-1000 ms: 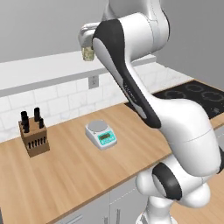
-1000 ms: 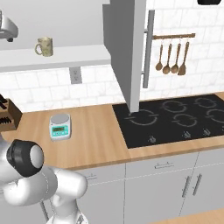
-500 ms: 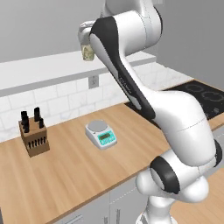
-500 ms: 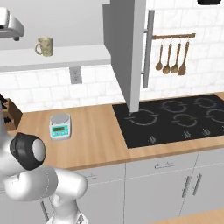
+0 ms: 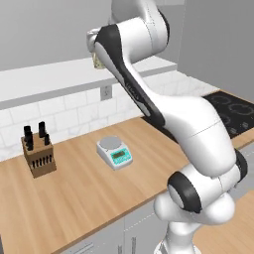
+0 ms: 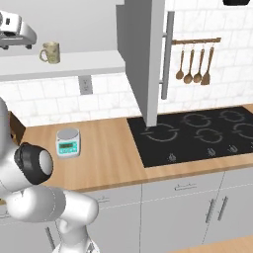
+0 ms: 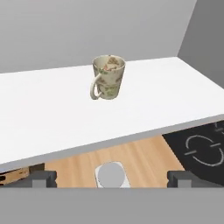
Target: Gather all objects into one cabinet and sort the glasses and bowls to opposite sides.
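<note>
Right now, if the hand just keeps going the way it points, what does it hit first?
Most likely the patterned mug standing upright on the white shelf. It sits nearly dead centre ahead of the open hand, with nothing between them. Depth is hard to judge; a slightly low line could meet the shelf's front edge first.

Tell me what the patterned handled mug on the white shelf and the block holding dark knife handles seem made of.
The patterned handled mug looks like glazed ceramic: smooth, pale, with a printed mottled pattern. The knife block looks like matte wood, light brown; no grain is discernible.

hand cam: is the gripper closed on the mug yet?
No. The mug stands alone on the white shelf, and the gripper is open, short of it.
</note>
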